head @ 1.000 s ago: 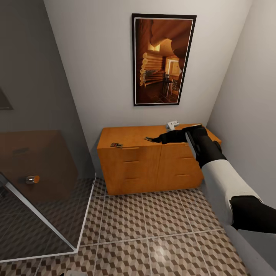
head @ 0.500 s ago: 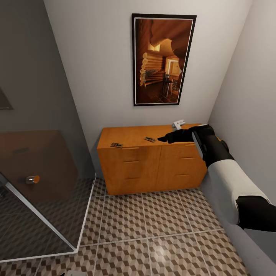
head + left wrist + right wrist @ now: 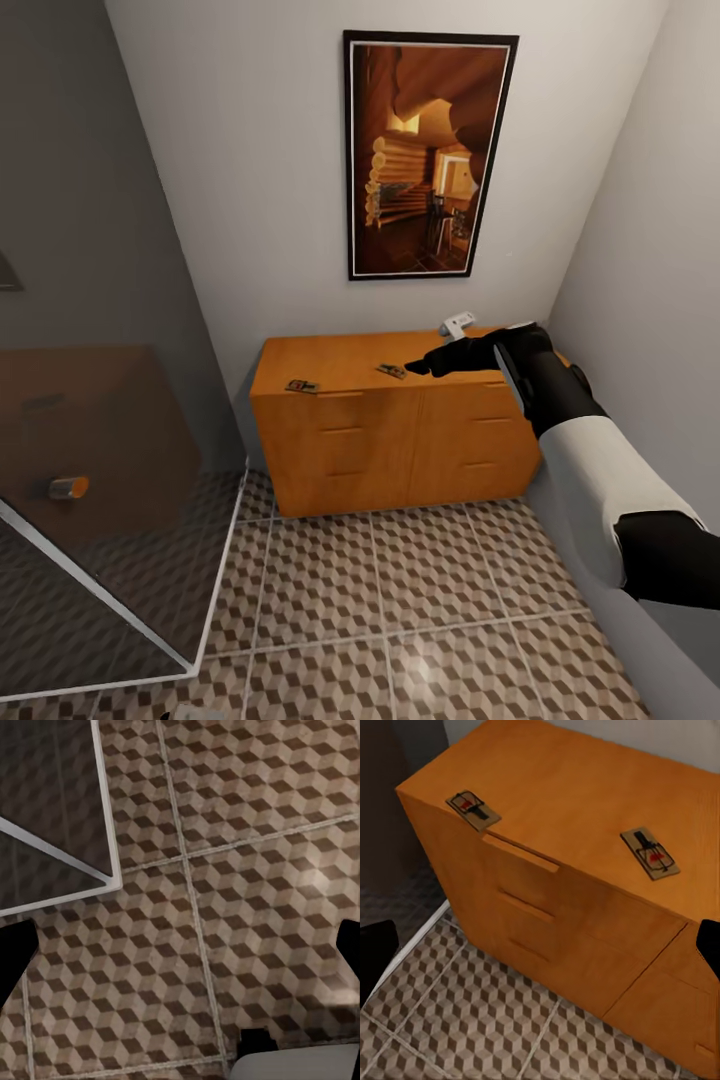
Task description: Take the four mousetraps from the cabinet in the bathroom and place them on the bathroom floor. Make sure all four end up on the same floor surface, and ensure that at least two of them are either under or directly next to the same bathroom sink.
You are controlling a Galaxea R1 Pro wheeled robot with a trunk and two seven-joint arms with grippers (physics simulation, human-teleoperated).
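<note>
Tiled bathroom floor bare | two mousetraps atop cabinet | right gripper beside one, grip state unclear | none placed yet

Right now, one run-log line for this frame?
phase: reach | right gripper: over cabinet top, beside mousetrap, state unclear | second mousetrap: front-left edge | left gripper: open over bathroom floor

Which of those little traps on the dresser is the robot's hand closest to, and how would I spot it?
Find the wide orange-brown cabinet under the framed picture. Two mousetraps lie on its flat top; the one you want sits near the middle, just ahead of the right gripper. The other mousetrap lies alone at the front edge, farther left.
</note>
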